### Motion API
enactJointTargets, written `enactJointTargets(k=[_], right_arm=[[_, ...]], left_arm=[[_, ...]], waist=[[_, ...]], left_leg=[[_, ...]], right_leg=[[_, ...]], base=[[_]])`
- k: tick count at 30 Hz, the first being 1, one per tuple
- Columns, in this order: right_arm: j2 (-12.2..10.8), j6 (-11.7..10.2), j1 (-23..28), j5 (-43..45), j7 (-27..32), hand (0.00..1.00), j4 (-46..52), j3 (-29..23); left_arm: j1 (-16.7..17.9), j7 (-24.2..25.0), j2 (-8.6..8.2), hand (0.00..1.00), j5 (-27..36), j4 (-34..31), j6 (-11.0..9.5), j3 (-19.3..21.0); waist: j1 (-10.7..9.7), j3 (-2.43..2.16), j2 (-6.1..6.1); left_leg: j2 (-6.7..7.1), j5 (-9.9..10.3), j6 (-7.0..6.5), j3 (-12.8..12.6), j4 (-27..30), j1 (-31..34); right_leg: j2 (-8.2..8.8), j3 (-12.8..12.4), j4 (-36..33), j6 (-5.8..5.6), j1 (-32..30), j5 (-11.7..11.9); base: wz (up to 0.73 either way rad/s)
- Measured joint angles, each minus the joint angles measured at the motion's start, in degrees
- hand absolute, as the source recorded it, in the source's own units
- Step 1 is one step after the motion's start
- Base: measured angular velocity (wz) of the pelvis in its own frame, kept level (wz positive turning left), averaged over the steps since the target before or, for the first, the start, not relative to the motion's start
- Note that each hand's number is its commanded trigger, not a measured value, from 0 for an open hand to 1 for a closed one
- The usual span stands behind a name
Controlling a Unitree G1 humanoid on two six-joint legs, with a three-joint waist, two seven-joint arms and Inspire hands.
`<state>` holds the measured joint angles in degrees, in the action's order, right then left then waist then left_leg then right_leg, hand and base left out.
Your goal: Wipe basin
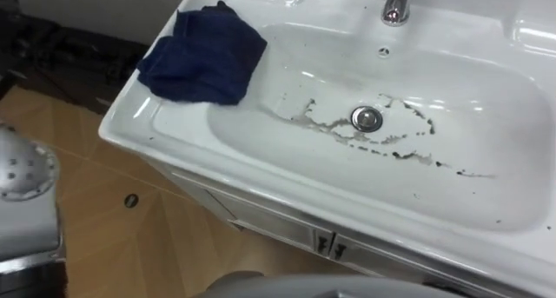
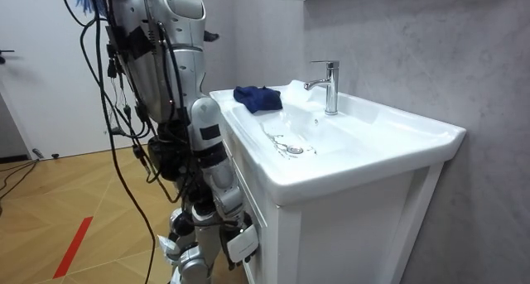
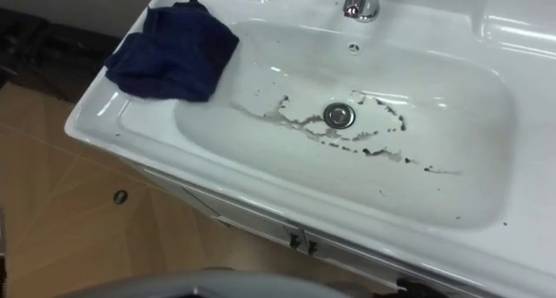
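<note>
A white basin (image 1: 486, 98) lies below me, with dark dirty streaks (image 1: 395, 146) around its metal drain (image 1: 367, 118). A crumpled dark blue cloth (image 1: 205, 55) rests on the basin's left rim, partly hanging over the bowl's edge; no hand touches it. In the room view I stand upright at the front of the basin (image 2: 348, 164), with the cloth (image 2: 257, 98) at its far corner. My right hand (image 2: 238, 244) hangs low beside the cabinet, well below the rim.
A chrome tap (image 1: 397, 4) stands at the back of the basin. White cabinet doors (image 1: 287, 228) sit under the rim. Wooden floor (image 1: 130, 237) spreads to the left, with dark cables (image 1: 69, 55) further back. A red floor line (image 2: 74, 247) runs behind me.
</note>
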<state>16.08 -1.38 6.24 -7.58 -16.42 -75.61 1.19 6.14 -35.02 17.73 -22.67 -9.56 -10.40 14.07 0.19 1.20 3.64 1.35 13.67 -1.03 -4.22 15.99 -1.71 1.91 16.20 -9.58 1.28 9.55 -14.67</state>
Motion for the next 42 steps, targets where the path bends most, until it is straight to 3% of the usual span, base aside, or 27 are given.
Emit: enactJointTargets(k=[5,9,19,27,36,42], right_arm=[[-0.19,0.0,-0.67,0.06,0.08,0.0,-0.54,1.56],[-0.59,0.04,-1.17,0.12,-1.2,0.0,-0.66,2.12],[-0.67,0.0,-1.82,0.18,-1.87,0.0,-0.49,1.91],[-0.02,0.19,-2.26,-1.75,-1.38,0.0,-0.98,1.97],[-0.82,0.25,-2.41,-3.66,-1.26,0.0,-1.72,2.06],[-1.04,0.23,-2.56,-4.1,-1.22,0.0,-2.16,2.02]], left_arm=[[-0.02,2.38,-0.01,0.0,-6.49,3.09,0.43,-3.7],[-0.18,3.75,-0.02,0.0,-7.2,4.16,0.5,-6.2],[-2.04,8.39,-0.64,0.0,-9.75,9.94,0.47,-11.95],[-3.52,10.1,-0.83,0.0,-10.79,10.79,1.28,-12.25],[-3.55,12.74,-1.34,0.0,-10.49,11.44,2.3,-13.12],[-4.05,15.6,-1.7,0.0,-10.46,21.15,3.45,-15.08]], waist=[[-1.3,-0.22,-0.67],[-1.58,-0.57,-1.35],[-2.94,-0.56,-1.01],[-3.92,-0.52,0.4],[-4.88,-0.6,-0.17],[-4.82,-0.68,-0.46]], left_leg=[[-0.05,0.0,0.0,-0.35,-0.37,-0.01],[-0.61,0.01,0.01,-0.5,-0.41,-0.21],[-0.74,0.01,-0.01,-0.67,-0.61,-0.06],[-1.29,0.0,-0.07,-1.48,-0.69,0.01],[-1.11,-0.06,0.03,-2.71,-0.49,-0.66],[-1.04,-0.06,0.02,-2.76,-0.69,-1.04]], right_leg=[[-0.02,-0.63,0.02,0.06,-0.55,0.03],[-0.26,-1.88,-0.12,0.08,-0.53,0.41],[-0.37,-2.16,-0.15,0.11,-0.46,0.91],[-0.91,-3.28,-0.05,0.28,-0.46,1.55],[-1.13,-5.01,0.97,0.46,-0.5,1.64],[-1.24,-5.25,0.83,0.42,-0.42,1.7]], base=[[-0.06],[-0.04],[-0.02],[-0.06],[-0.08],[-0.02]])
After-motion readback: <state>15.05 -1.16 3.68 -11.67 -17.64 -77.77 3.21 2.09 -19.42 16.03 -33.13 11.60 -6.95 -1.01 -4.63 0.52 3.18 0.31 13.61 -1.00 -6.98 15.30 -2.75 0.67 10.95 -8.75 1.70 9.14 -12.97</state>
